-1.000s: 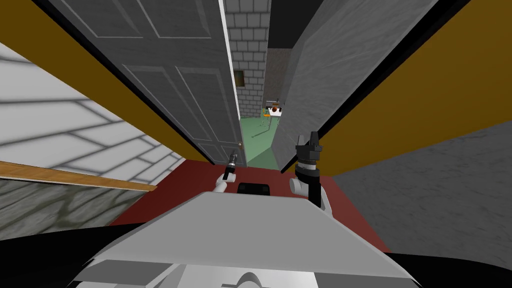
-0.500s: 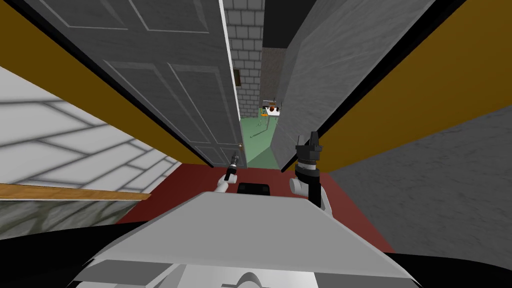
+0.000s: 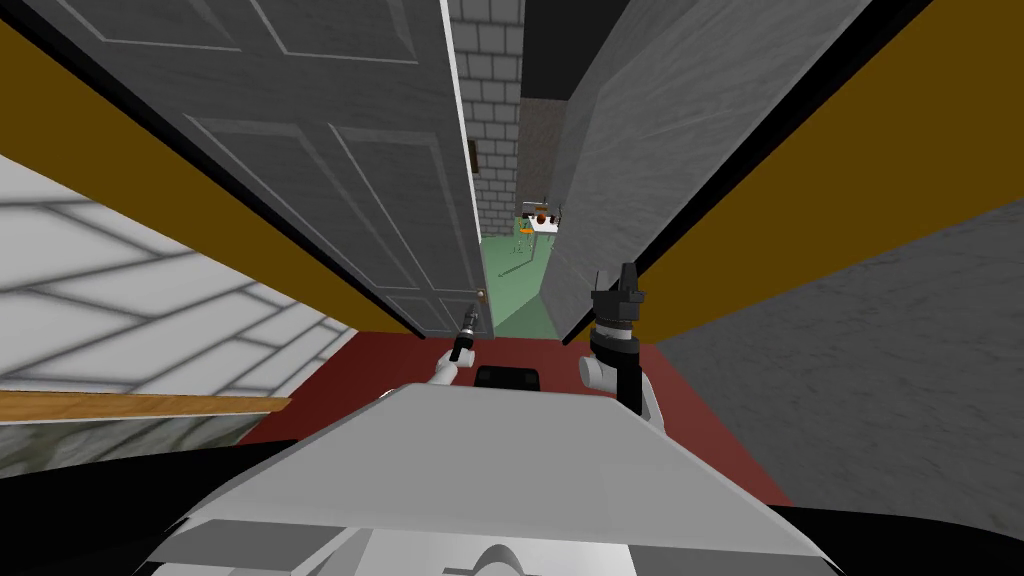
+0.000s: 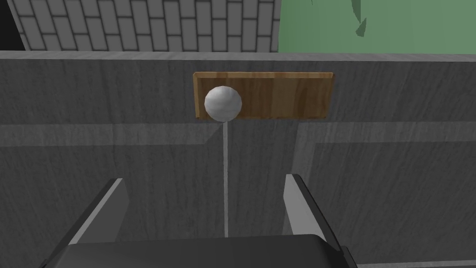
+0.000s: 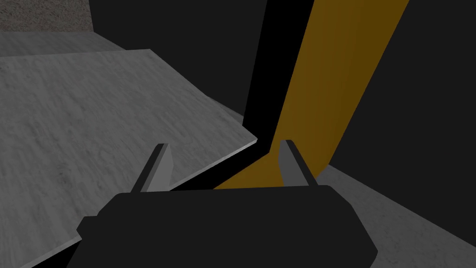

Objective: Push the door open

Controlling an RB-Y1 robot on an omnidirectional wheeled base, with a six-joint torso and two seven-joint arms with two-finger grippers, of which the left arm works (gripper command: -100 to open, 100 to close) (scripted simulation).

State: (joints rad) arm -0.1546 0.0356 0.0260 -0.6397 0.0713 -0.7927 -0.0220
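- Now the door [image 3: 330, 180] stands ajar on my left side. It is a grey panelled leaf, upright, and its free edge runs up just ahead of the left jaws.
- Past that edge a narrow gap [image 3: 515, 285] shows green floor, and a grey wall [image 3: 620, 130] closes the far side.
- Left jaws: spread wide, holding nothing, and aimed square at the door face.
- The round knob [image 4: 223, 103] sits on a wooden plate [image 4: 279, 95] dead ahead of them. It lies between the lines of the two fingers and close to the free edge.
- The fingertips look just short of the panel, though from these angles I cannot say whether they touch it.
- Right jaws: also wide and empty, raised beside the grey wall and well off the door.
- So the left arm is plainly the nearer one. My judgement is that the push should go straight along the jaws' own line, landing near the knob, where the leaf should swing most easily away from me.
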